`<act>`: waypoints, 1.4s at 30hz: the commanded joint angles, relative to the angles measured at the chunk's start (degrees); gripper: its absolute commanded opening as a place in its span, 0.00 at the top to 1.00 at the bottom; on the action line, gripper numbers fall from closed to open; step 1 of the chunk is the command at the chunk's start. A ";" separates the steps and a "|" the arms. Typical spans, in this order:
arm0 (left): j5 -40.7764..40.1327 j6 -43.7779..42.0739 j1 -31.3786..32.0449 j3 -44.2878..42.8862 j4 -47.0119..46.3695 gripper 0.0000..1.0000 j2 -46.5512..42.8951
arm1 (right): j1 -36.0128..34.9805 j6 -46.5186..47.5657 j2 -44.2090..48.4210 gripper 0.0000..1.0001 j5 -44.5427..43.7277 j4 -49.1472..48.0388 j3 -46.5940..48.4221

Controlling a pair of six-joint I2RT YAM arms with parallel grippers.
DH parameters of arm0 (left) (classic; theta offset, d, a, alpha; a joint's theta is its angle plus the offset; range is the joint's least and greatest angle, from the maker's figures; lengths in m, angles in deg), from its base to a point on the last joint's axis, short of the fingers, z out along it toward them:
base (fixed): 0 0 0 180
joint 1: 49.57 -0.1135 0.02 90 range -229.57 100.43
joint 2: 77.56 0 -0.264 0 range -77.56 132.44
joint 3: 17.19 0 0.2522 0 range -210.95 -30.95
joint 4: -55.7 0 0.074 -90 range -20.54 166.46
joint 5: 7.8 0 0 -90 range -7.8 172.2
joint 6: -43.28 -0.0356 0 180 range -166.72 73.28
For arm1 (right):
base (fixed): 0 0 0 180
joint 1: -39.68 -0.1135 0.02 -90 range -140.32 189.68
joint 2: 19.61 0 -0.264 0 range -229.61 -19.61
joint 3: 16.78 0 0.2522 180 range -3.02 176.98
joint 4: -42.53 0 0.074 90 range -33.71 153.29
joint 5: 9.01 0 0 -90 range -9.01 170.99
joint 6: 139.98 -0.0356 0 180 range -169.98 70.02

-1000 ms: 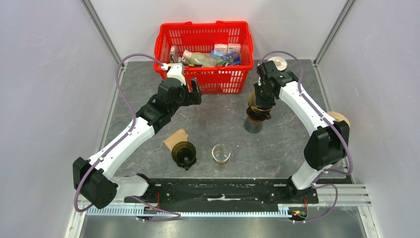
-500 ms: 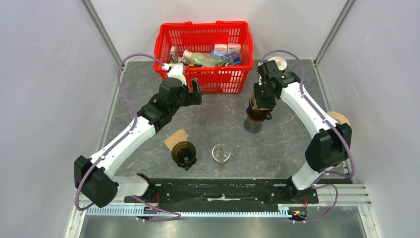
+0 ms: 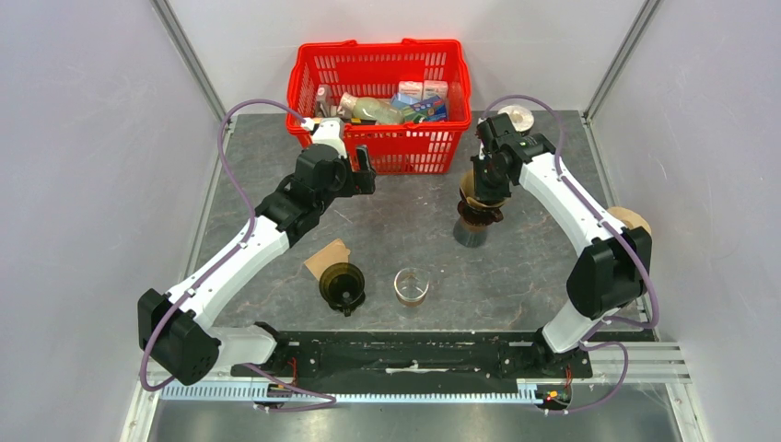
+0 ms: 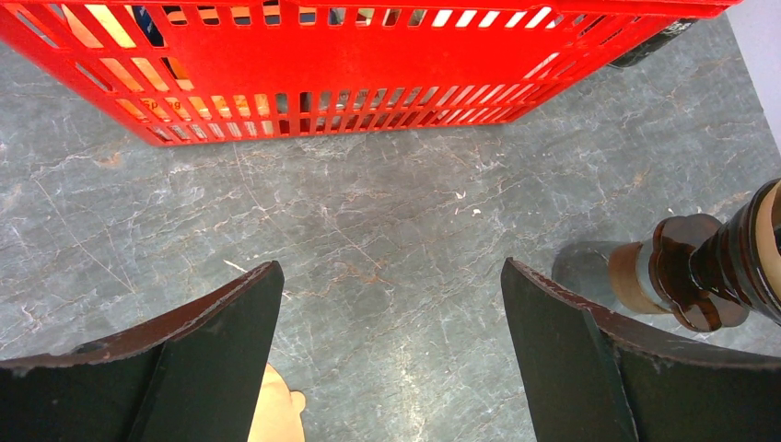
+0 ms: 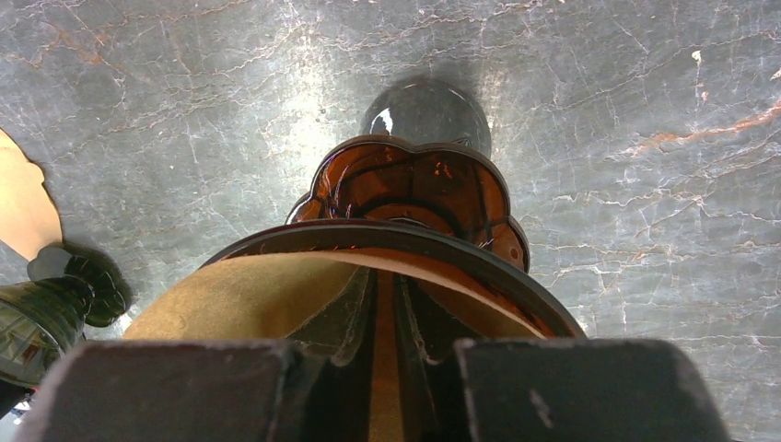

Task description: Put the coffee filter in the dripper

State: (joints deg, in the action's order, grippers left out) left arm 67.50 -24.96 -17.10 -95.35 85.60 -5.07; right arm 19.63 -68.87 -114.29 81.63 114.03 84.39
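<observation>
The tan coffee filter (image 5: 239, 299) is seen inside the brown dripper (image 5: 414, 189), which is set on a gray cup (image 5: 428, 110) at the right of the table (image 3: 405, 221). The right gripper (image 5: 379, 368) is held just above it w/ fingers nearly shut. The left gripper (image 4: 391, 276) is held wide apart & empty, well above the table near the red basket (image 4: 368, 74). A 2nd filter (image 3: 324, 255) is laid flat by a dark green dripper (image 3: 343, 284), w/ a glass (image 3: 411, 285) near it
</observation>
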 commanded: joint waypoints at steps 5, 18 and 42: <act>-0.33 1.71 -0.30 -0.29 -1.82 0.05 0.07 | -0.36 -0.75 0.20 0.81 0.54 -0.52 0.11; 0.45 1.96 -0.30 -0.46 -1.73 0.05 0.30 | -0.38 -1.10 4.24 0.79 -2.42 -1.13 3.32; 1.86 1.88 -0.29 -0.55 -1.46 0.04 -0.31 | -0.41 -1.28 13.39 0.59 -6.94 -8.02 4.83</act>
State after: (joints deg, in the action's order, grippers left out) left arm 69.03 -24.90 -17.10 -95.35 85.62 -4.92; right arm 19.52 -70.14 -107.42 77.79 111.95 87.87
